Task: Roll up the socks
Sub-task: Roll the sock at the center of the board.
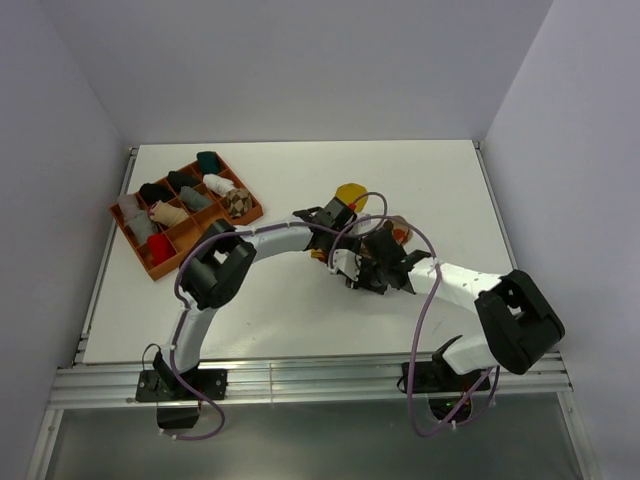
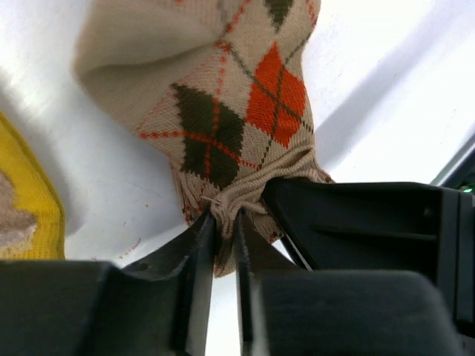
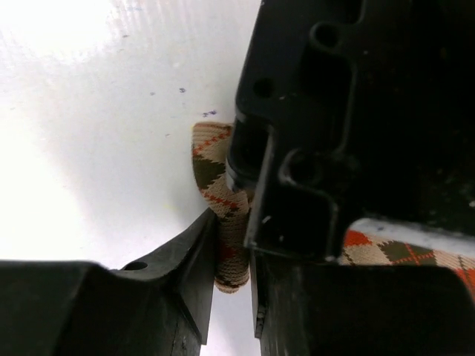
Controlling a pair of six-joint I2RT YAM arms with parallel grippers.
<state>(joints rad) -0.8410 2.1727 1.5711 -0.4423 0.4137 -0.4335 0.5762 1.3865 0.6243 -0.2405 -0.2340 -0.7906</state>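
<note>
The orange-brown-cream argyle sock lies on the white table, and both grippers meet over it. My left gripper is shut on its bunched cuff edge. My right gripper is shut on a folded strip of the same sock, right beside the black body of the left one. From above, the left gripper and right gripper hide most of the sock. The mustard yellow sock lies just behind them. A brown-and-cream argyle bundle sits in the tray.
An orange compartment tray at the back left holds several small bundles in black, grey, white, teal and red. The yellow sock lies close to the left of the left gripper. Grey walls stand around the table on three sides.
</note>
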